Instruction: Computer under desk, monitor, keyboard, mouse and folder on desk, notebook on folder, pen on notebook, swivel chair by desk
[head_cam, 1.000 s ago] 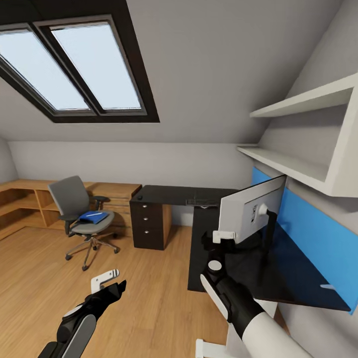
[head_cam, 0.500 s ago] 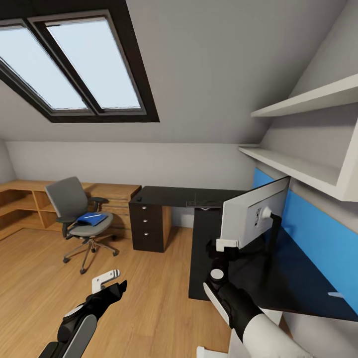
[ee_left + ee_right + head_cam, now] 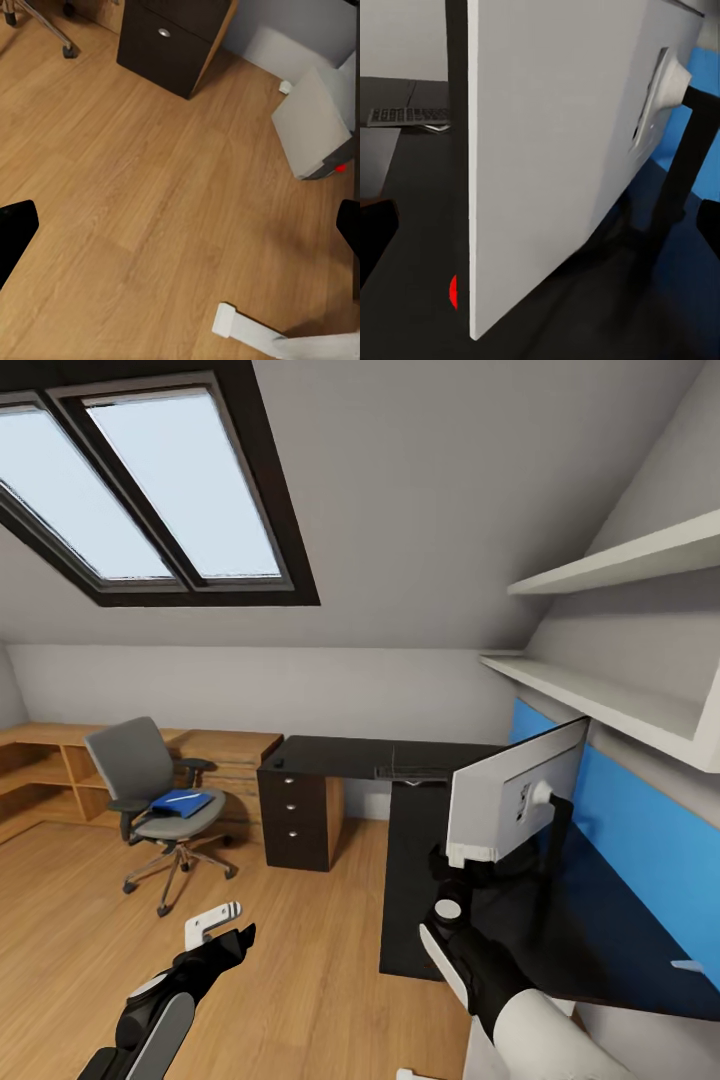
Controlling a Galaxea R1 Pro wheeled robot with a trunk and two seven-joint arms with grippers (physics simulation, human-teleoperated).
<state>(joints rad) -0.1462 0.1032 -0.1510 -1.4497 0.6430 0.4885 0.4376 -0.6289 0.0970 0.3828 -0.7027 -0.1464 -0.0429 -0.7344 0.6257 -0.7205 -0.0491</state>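
The right hand (image 3: 462, 857) is spread open at the lower corner of the monitor (image 3: 515, 790), which shows its pale back and stands over the black worktop (image 3: 420, 840) by the blue wall panel (image 3: 640, 830). The keyboard (image 3: 410, 771) lies further back on the worktop. The left hand (image 3: 215, 928) hangs spread and empty above the wooden floor (image 3: 150, 195). Well apart, the blue folder (image 3: 181, 803) rests on the swivel chair (image 3: 160, 800).

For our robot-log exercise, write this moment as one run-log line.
right gripper: at monitor lower corner, open | monitor: above desk | left gripper: open over floor | folder: on swivel chair
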